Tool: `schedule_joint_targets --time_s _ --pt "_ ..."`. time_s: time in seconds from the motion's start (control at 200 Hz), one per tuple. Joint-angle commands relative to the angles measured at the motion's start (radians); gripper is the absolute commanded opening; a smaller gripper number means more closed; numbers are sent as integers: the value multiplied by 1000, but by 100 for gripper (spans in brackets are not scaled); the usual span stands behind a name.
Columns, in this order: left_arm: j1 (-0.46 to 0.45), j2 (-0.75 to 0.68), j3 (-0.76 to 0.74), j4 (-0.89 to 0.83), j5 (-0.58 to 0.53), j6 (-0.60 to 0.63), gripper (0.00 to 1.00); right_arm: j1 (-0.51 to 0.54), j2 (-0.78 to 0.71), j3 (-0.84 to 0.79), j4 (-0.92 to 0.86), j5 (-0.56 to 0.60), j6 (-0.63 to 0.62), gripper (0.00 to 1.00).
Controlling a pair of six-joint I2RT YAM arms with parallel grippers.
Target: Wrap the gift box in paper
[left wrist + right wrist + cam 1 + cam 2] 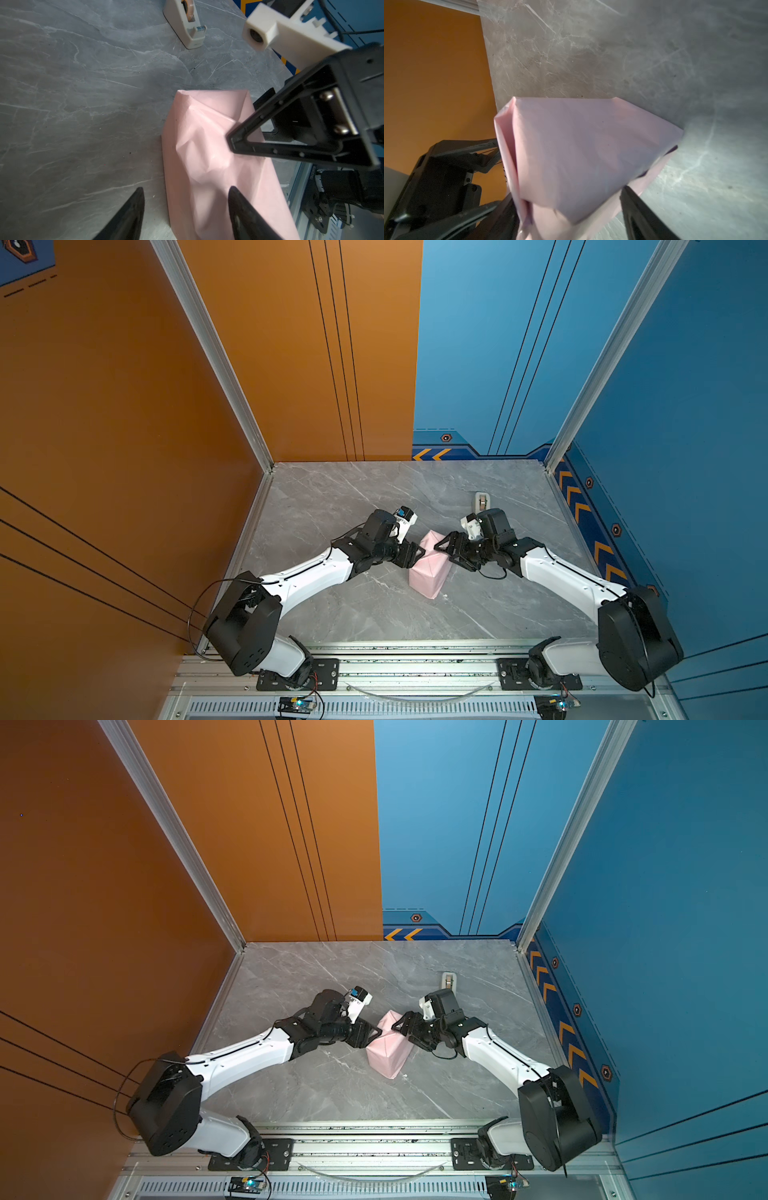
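Note:
The paper shows its pale pink face, folded into a creased parcel in the middle of the table. It hides the gift box, apart from a dark sliver at one flap edge that may belong to it. My left gripper is open at the parcel's left side, one finger over the paper and the other over bare table. My right gripper is open at the parcel's far right end. The folded paper lies between its fingers, and one fingertip rests on it.
A beige tape dispenser stands behind the right gripper. Orange and blue walls enclose the grey marble table on three sides. An aluminium rail with both arm bases runs along the front edge.

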Motion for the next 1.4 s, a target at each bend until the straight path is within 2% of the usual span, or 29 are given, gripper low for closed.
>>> schedule_joint_targets --time_s 0.0,0.17,0.32,0.461,0.571,0.671,0.746,0.826,0.951,1.117,1.202,1.317,1.392 --pt "-28 9 -35 -10 -111 -1 61 -31 -21 10 63 -48 -24 87" --pt "-69 23 -49 -27 -200 21 59 -23 -153 16 -34 -6 -31 93" --pt "-101 51 -26 -47 -226 42 59 44 -146 40 -196 105 -40 89" --pt "-104 56 -25 -38 -226 41 59 75 -93 27 -188 144 -15 83" --pt "-99 39 -25 -37 -224 39 60 80 -46 31 -202 162 -33 74" --pt "-68 12 -25 -13 -184 4 68 76 -31 14 -211 182 -43 55" --pt "-36 -4 -16 20 -142 -32 72 74 -32 -7 -193 176 -40 48" --pt "-7 -10 -9 78 -92 -80 73 71 -31 -25 -178 167 -41 42" --pt "29 21 16 154 -29 -147 73 64 -34 -41 -164 157 -42 39" --pt "32 89 41 196 19 -188 70 63 -19 -48 -135 133 -38 35" --pt "28 114 35 213 21 -206 65 65 -20 -55 -120 132 -31 34" --pt "20 145 25 216 -3 -217 49 65 -23 -61 -109 129 -33 33" --pt "15 168 18 210 -21 -219 44 60 -28 -55 -116 123 -34 34"
